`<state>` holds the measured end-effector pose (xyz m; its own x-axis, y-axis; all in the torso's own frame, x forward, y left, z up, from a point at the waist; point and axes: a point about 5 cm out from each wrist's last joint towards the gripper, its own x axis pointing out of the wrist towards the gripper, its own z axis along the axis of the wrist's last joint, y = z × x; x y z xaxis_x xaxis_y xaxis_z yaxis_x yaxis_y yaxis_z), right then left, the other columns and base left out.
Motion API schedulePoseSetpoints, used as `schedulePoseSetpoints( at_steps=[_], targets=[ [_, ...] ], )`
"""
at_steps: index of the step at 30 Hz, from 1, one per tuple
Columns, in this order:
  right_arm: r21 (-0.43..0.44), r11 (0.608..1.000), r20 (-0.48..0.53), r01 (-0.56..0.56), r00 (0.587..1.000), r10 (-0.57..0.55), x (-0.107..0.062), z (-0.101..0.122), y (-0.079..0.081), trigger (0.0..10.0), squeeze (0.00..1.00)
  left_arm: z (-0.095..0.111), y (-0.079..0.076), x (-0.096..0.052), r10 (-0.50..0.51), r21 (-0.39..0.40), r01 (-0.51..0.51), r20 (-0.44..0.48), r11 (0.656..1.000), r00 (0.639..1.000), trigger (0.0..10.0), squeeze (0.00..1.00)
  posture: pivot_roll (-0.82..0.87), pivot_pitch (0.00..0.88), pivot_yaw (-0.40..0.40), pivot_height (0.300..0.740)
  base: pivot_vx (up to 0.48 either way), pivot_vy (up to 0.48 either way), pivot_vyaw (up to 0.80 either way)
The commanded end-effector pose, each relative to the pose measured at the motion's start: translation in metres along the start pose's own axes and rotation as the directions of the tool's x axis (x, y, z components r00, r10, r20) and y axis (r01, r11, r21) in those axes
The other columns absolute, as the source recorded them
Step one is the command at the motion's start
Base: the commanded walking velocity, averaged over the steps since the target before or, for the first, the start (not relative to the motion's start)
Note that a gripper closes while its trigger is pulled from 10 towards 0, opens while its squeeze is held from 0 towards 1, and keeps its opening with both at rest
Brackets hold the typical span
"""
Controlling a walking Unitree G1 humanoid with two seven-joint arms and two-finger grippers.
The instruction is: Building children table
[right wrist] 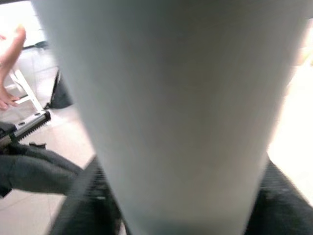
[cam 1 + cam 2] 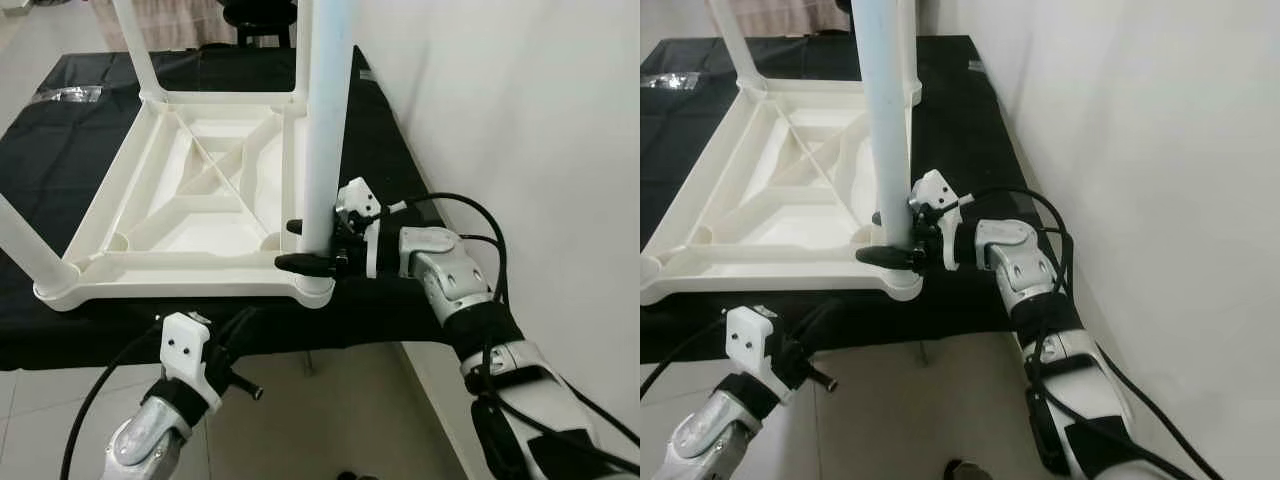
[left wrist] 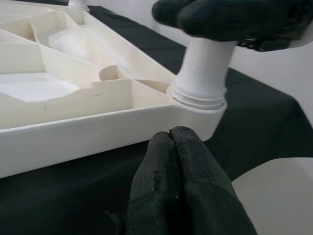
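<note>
Leg-fitting step: white table leg (image 2: 322, 130) clamped by right claw (image 2: 310, 248) at worktop's near corner socket; left claw (image 3: 178, 161) shut, empty; firm seating needed next.

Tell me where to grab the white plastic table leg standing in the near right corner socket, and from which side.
Grip the white plastic table leg low on its round shaft, just above the corner socket, coming in from the robot's right. The upturned white tabletop frame blocks the other sides, and a low hold probably steadies the upright tube best. The right gripper already clamps it there; the left gripper sits shut nearby.

Head eyes look down; wrist views close on table leg (image 2: 322, 130).
</note>
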<state>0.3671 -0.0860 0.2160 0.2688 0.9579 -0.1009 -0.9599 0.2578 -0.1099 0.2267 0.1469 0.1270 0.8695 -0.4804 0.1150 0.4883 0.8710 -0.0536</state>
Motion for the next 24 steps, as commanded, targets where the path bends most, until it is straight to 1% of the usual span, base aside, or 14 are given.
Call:
schedulePoseSetpoints(
  at_steps=[1,6,10,11,12,13,14,16,17,18,20,21,22,24],
  targets=[
    [0.002,0.999,0.013,-0.051,0.999,0.051,0.003,0.0,0.003,0.0,0.0,-0.006,-0.002,-0.003,0.002,-0.007,-0.002,-0.024,1.0,1.0,10.0,0.0,0.07,0.156,-0.078,0.74,0.0,0.0,0.0],
    [0.007,0.996,0.017,-0.085,0.996,0.085,-0.002,-0.005,0.003,0.0,0.0,-0.006,-0.005,-0.003,0.0,-0.015,0.0,-0.019,1.0,1.0,10.0,0.0,0.04,0.165,-0.079,0.74,0.0,0.0,0.0],
    [-0.002,1.0,0.033,-0.028,0.999,0.028,-0.011,-0.007,0.0,0.0,0.0,-0.005,-0.006,-0.003,-0.004,-0.02,0.004,-0.017,1.0,1.0,10.0,0.0,0.04,0.172,-0.078,0.74,0.0,0.0,0.0],
    [0.001,0.998,0.036,0.059,0.998,-0.059,-0.016,-0.011,-0.001,0.0,0.0,-0.005,-0.006,-0.003,-0.005,-0.022,0.005,-0.016,1.0,1.0,10.0,0.0,0.03,0.182,-0.076,0.74,0.0,0.0,0.0],
    [0.056,0.974,0.05,0.221,0.973,-0.224,-0.015,-0.023,0.006,0.0,0.0,-0.003,-0.005,-0.004,-0.006,-0.023,0.006,-0.015,1.0,1.0,10.0,0.0,0.02,0.193,-0.078,0.74,0.0,0.0,0.0],
    [0.056,0.974,0.05,0.221,0.973,-0.224,-0.015,-0.023,0.006,0.0,0.0,-0.003,-0.005,-0.004,-0.006,-0.023,0.006,-0.015,1.0,1.0,10.0,0.0,0.02,0.193,-0.078,0.74,0.0,0.0,0.0],
    [0.099,0.938,0.05,0.333,0.94,-0.339,-0.016,-0.031,0.011,0.0,0.0,-0.003,-0.005,-0.004,-0.006,-0.023,0.006,-0.014,1.0,1.0,10.0,0.0,0.02,0.193,-0.078,0.74,0.0,0.0,0.0],
    [0.25,0.693,0.003,0.676,0.715,-0.699,-0.014,-0.064,0.036,0.0,0.0,0.0,-0.001,-0.005,-0.005,-0.022,0.005,-0.011,1.0,1.0,10.0,0.0,-0.01,0.209,-0.062,0.74,0.0,0.0,0.0],
    [0.279,0.596,-0.072,0.753,0.636,-0.769,-0.012,-0.084,0.057,0.0,0.0,0.001,0.0,-0.004,-0.004,-0.021,0.004,-0.01,1.0,1.0,10.0,0.0,-0.01,0.212,-0.059,0.74,0.0,0.0,0.0],
    [0.119,0.61,-0.04,0.784,0.617,-0.786,-0.009,-0.079,0.068,0.0,0.0,0.001,0.001,-0.003,-0.005,-0.021,0.005,-0.009,1.0,1.0,10.0,0.0,-0.01,0.217,-0.054,0.74,0.0,0.0,0.0],
    [0.119,0.61,-0.04,0.784,0.617,-0.786,-0.009,-0.079,0.068,0.0,0.0,0.001,0.001,-0.003,-0.005,-0.021,0.005,-0.009,1.0,1.0,10.0,0.0,-0.01,0.217,-0.054,0.74,0.0,0.0,0.0],
    [-0.042,0.665,0.032,0.746,0.666,-0.745,-0.002,-0.065,0.074,0.0,0.0,0.001,0.002,-0.002,-0.007,-0.02,0.006,-0.009,1.0,1.0,10.0,0.0,-0.02,0.217,-0.053,0.74,0.0,0.0,0.0],
    [-0.09,0.701,0.044,0.708,0.706,-0.707,0.004,-0.062,0.073,0.0,0.0,0.001,0.003,-0.001,-0.008,-0.019,0.008,-0.01,1.0,1.0,10.0,0.0,-0.04,0.2,-0.035,0.74,0.0,0.0,0.0],
    [-0.082,0.721,0.018,0.688,0.725,-0.689,0.005,-0.065,0.067,0.0,0.0,0.0,0.003,0.001,-0.009,-0.02,0.009,-0.01,1.0,1.0,10.0,0.0,-0.02,0.195,-0.051,0.74,0.0,0.0,0.0]
  ],
)
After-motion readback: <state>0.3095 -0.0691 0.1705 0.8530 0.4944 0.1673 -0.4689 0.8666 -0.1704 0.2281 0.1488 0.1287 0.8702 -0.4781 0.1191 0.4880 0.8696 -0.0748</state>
